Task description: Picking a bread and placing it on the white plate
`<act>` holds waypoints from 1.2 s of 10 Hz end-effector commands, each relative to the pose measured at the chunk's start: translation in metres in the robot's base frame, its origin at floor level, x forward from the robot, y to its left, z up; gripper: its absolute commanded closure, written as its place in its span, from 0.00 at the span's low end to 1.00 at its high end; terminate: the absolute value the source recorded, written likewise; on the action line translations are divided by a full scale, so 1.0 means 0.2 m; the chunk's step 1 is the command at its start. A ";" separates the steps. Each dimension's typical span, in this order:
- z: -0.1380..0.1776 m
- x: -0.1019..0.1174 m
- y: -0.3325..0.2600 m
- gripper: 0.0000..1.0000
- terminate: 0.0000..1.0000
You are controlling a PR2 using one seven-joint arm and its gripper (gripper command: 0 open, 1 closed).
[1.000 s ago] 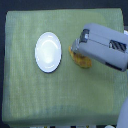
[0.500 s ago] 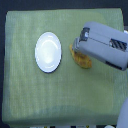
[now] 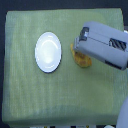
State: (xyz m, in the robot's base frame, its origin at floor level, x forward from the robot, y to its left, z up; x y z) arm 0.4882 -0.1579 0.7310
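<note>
My arm point(image 3: 102, 46) parked over bread point(image 3: 81, 60), hiding jaws; cannot tell if spread or clamped. Bread on green counter point(image 3: 30, 95) beneath jaws, for top grasp. White plate point(image 3: 48, 52) empty, near, toward exterior view's left.

One exterior view looks almost straight down, seemingly from moderately high, onto the green table point(image 3: 30, 100).

A green cloth point(image 3: 30, 95) covers the whole tabletop. The light is soft. Dark floor shows at the edges.
</note>
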 end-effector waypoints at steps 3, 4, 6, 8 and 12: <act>0.08 0.03 0.00 1.00 0.00; 0.08 0.03 0.00 1.00 0.00; 0.09 0.02 -0.01 1.00 0.00; 0.18 0.02 0.02 1.00 0.00; 0.50 0.07 0.15 1.00 0.00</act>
State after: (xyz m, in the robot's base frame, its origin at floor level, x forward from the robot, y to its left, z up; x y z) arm 0.4931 -0.1478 0.7759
